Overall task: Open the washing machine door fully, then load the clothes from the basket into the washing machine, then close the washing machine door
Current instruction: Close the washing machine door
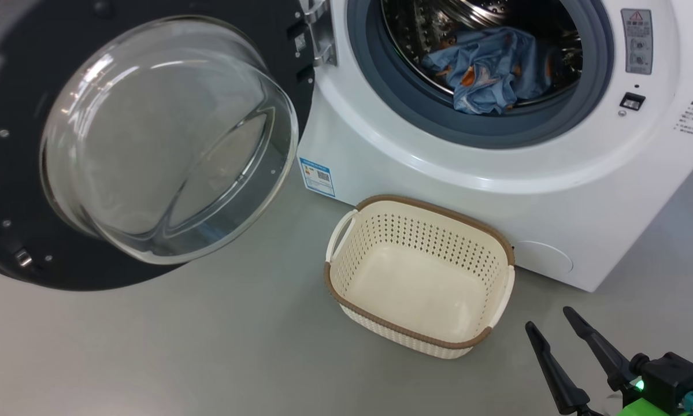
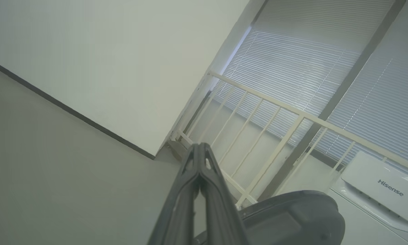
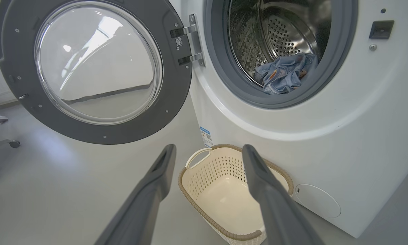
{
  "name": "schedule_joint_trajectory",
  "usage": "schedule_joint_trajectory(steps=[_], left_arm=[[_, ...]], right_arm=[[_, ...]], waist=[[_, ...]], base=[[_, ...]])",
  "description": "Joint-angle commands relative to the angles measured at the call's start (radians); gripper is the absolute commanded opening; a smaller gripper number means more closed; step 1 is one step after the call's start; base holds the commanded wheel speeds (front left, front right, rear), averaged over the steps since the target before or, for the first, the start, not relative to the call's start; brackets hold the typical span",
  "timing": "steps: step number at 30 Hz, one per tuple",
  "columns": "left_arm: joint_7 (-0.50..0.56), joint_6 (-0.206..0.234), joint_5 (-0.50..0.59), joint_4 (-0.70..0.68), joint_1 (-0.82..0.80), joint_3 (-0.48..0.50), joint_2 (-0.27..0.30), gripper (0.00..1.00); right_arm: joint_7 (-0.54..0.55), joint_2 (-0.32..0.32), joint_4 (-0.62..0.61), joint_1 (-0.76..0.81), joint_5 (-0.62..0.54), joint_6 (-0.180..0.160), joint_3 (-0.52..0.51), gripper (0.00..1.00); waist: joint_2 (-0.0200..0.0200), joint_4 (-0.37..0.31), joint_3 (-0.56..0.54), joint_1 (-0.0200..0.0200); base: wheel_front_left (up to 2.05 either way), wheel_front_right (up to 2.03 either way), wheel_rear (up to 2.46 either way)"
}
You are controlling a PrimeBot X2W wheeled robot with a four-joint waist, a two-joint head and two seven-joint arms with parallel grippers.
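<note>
washing machine door [image 1: 149,138] wide open | basket [image 1: 415,204] just beside washing machine [image 1: 438,170]

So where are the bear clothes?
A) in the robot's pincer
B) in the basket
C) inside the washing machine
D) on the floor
C: the clothes lie in the drum of the washing machine, and the basket is empty.

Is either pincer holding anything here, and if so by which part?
Nothing is held: the left pincer is shut on nothing, the right pincer stands open and empty.
</note>
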Motion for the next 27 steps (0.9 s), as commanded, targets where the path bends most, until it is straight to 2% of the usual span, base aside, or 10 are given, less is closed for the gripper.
schedule_joint_trajectory(steps=[1, 7, 15, 20, 27], left_arm=[[0.031, -0.003, -0.045, 0.039, -0.067, 0.023, 0.102, 0.0], [0.189, -0.003, -0.187, 0.211, -0.156, -0.037, 0.175, 0.0], [0.367, -0.003, -0.332, 0.372, -0.228, -0.046, 0.223, 0.0], [0.463, -0.003, -0.363, 0.423, -0.24, -0.07, 0.244, 0.0], [0.511, -0.003, -0.373, 0.452, -0.243, -0.091, 0.257, 0.0]], right_arm=[[-0.005, -0.021, -0.029, -0.013, -0.005, 0.006, 0.021, 1.0], [-0.005, -0.031, -0.031, -0.024, -0.001, 0.006, 0.02, 1.0], [-0.005, -0.06, -0.041, -0.045, 0.005, 0.006, 0.024, 1.0], [-0.005, -0.073, -0.047, -0.052, 0.006, 0.006, 0.028, 1.0], [-0.005, -0.074, -0.046, -0.056, 0.01, 0.006, 0.032, 1.0]], waist=[[0.0, -0.013, 0.019, 0.0], [0.0, -0.029, 0.053, 0.0], [0.0, -0.064, 0.103, 0.0], [0.0, -0.081, 0.126, 0.0], [0.0, -0.092, 0.131, 0.0]], base=[[0.0, 0.0, 0.0], [0.0, 0.0, 0.0], [0.0, 0.0, 0.0], [0.0, 0.0, 0.0], [0.0, 0.0, 0.0]])
